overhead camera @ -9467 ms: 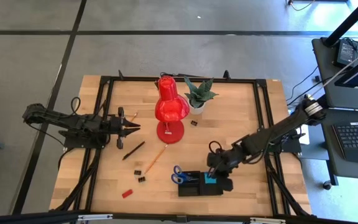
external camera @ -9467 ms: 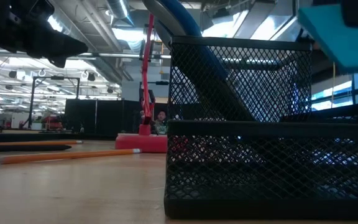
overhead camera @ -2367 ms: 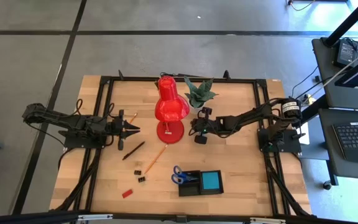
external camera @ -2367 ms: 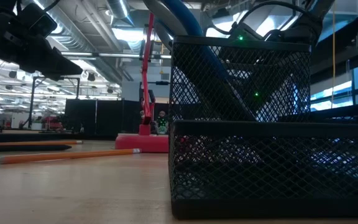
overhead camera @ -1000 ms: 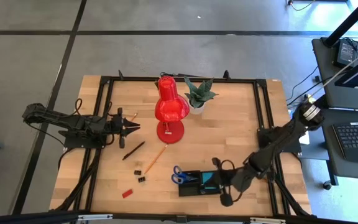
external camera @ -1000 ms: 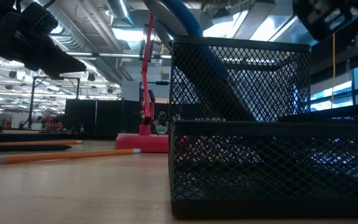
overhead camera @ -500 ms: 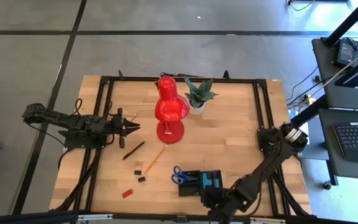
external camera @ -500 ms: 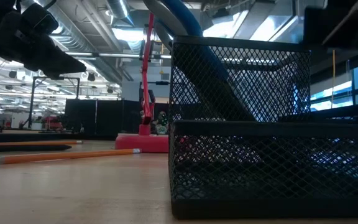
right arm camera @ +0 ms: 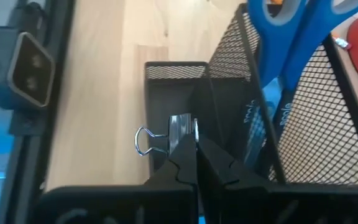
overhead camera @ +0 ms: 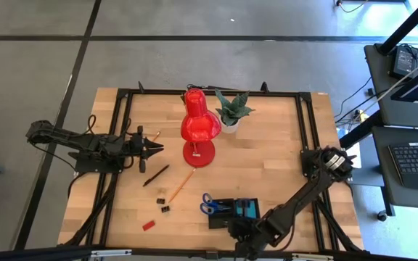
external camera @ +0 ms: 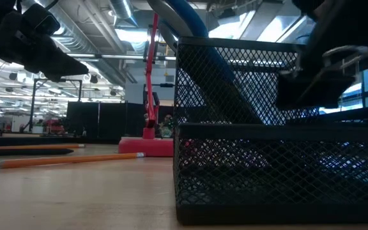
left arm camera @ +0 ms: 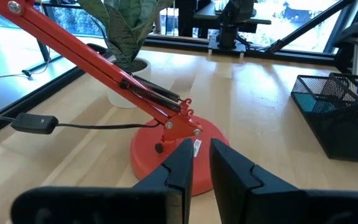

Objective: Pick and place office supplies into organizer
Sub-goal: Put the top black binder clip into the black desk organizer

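The left gripper (overhead camera: 153, 148) waits at the table's left, its jaws nearly together and holding nothing. Left to collect: a black pen (overhead camera: 156, 175), two orange pencils (overhead camera: 182, 182), two tiny clips (overhead camera: 163, 203) and a red block (overhead camera: 148, 225). The red lamp (overhead camera: 199, 125) and potted plant (overhead camera: 231, 110) stand behind, clear of the route. The organizer (overhead camera: 223, 217) (scissors (overhead camera: 210, 206) and note pad already in) sits at the front edge, where the right gripper (right arm camera: 195, 152) pinches a binder clip (right arm camera: 166, 138) above a compartment, probably about to drop it
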Robot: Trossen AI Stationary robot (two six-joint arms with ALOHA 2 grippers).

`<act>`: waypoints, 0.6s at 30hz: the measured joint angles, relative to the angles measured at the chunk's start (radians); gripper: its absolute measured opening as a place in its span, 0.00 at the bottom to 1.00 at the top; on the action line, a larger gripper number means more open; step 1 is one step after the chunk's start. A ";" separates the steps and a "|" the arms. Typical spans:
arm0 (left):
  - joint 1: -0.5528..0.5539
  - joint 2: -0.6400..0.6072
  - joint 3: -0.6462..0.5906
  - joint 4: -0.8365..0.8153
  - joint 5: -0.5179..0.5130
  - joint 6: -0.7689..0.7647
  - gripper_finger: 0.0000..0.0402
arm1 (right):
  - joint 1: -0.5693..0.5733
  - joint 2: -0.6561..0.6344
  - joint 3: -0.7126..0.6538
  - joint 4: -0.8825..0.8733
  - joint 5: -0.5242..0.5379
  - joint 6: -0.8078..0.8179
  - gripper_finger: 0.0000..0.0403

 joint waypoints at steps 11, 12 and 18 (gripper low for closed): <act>0.000 0.000 0.000 -0.001 0.001 0.000 0.12 | -0.032 0.024 -0.001 0.004 -0.061 0.001 0.00; 0.000 0.000 0.000 -0.002 0.001 0.000 0.12 | -0.033 0.024 -0.001 0.007 -0.061 0.001 0.01; 0.000 0.000 0.000 -0.005 0.001 0.000 0.12 | -0.032 0.024 -0.001 0.008 -0.061 0.004 0.07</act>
